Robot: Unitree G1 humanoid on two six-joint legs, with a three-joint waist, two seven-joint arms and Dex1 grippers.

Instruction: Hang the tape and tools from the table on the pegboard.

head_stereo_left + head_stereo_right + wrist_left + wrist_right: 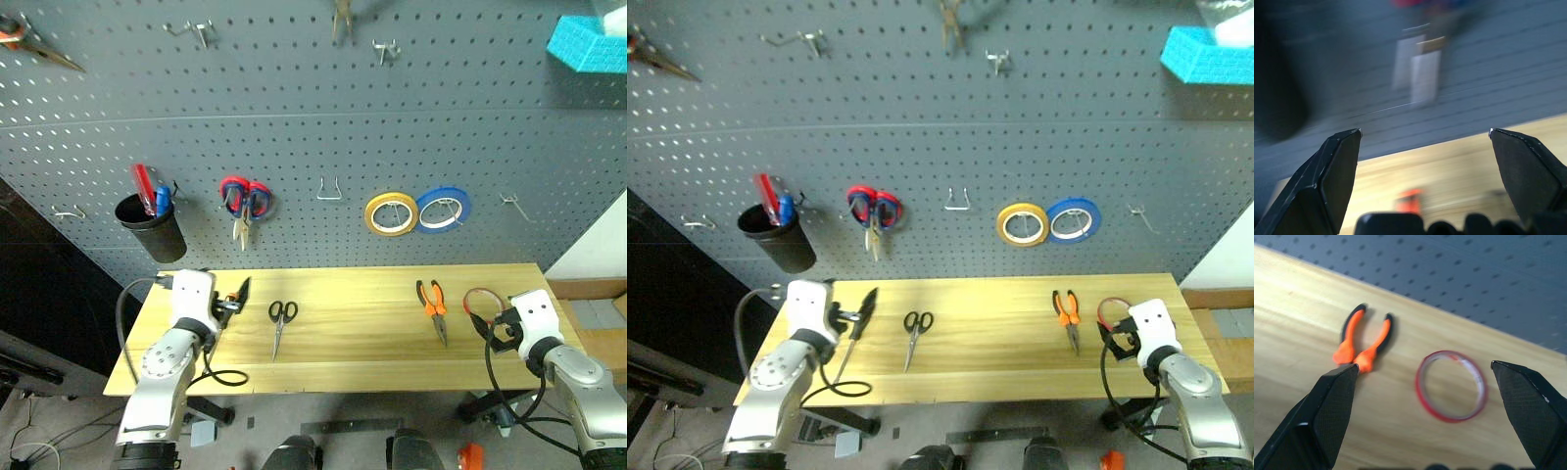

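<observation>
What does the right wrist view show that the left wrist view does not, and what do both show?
Right wrist view: the red tape lying flat on the table, and the pliers beside it, apart from it. Both lie ahead of the open right gripper.

Left wrist view: the open left gripper, a blurred orange patch low on the table that I cannot identify, and pale blurred shapes on the pegboard.

Both views: the table and the pegboard behind it.

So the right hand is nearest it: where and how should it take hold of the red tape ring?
Probably by the band. The red tape ring lies flat on the table beside the pliers, so come from above, one finger inside the hole and one outside. The open right hand already faces it.
</observation>
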